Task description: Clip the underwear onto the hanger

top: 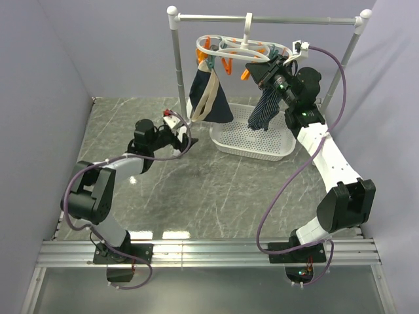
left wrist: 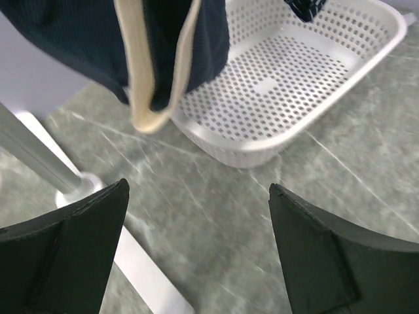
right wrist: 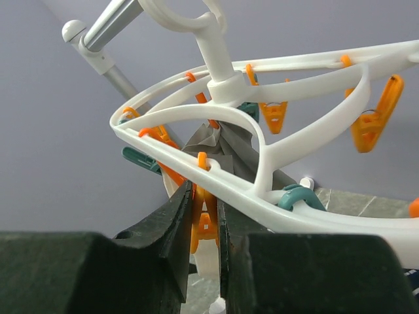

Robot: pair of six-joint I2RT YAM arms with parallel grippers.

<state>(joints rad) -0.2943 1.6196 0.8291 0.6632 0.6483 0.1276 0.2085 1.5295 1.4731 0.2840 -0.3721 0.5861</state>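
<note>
Two garments hang from the hanger (top: 243, 47): the underwear (top: 211, 98) on its left side, its tan waistband drooping in a loop, and a navy pinstriped cloth (top: 264, 110) on the right. The underwear dangles clear of the counter (top: 196, 190), just left of the basket (left wrist: 275, 147), so at least one clip seems to be holding it (which clip, the views don't show). The right end effector (right wrist: 203, 196) sits up at the hanger's ring, fingers pinched onto an orange clothespin (right wrist: 204, 226), probably squeezing it to work its mouth. The left end effector (left wrist: 198, 188) is low by the foot of the rail stand (top: 175, 65), fingers spread wide with nothing between them. It lies below the waistband, placed, I'd judge, to lift fabric if needed. Nothing lies on the basket's perforated floor, and the pinstriped cloth's end hangs over its far part.
</note>
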